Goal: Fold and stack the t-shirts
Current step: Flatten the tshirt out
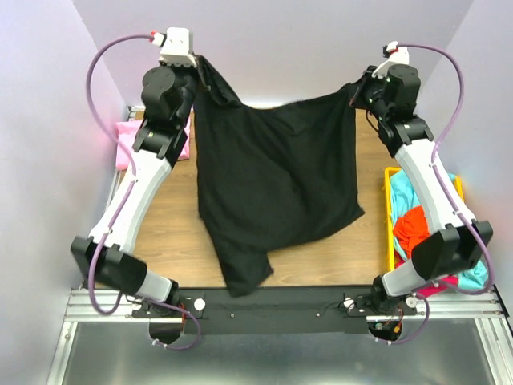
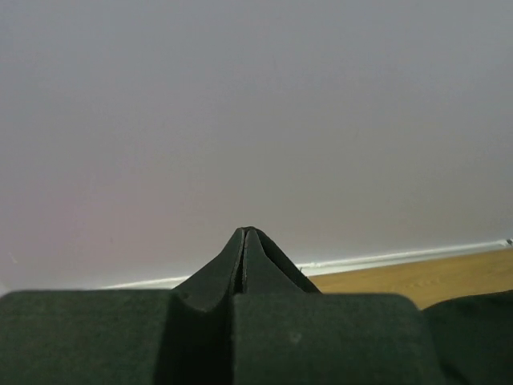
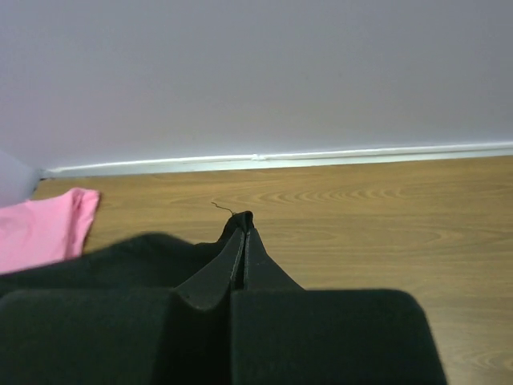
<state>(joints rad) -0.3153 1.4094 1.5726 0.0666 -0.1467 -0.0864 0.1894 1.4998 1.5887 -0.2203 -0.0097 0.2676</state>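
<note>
1. The pink t-shirt (image 1: 127, 143) lies at the far left of the table (image 1: 176, 241), partly under the left arm. It looks set aside there, probably as the spot for the stack.
2. The left gripper (image 1: 197, 62) is raised at the far side, its jaws pressed together on one corner of the black t-shirt (image 1: 272, 184). The cloth runs straight up into the fingertips in the top view.
3. The black t-shirt hangs stretched between the two grippers. Its top edge sags a little in the middle, and its lower part drapes down toward the near edge of the table, one tail reaching the base rail. Pinching it at two corners lets its weight pull it open — a sensible way to spread it before laying it flat to fold.
4. The right gripper (image 1: 357, 93) is likewise clamped shut on the opposite corner. In its wrist view dark cloth bunches just beside the closed fingers.
5. The yellow bin (image 1: 389, 210) sits at the right edge, half hidden by the right arm. It holds a teal t-shirt (image 1: 401, 192) and an orange t-shirt (image 1: 413, 228) — apparently waiting their turn.
</note>
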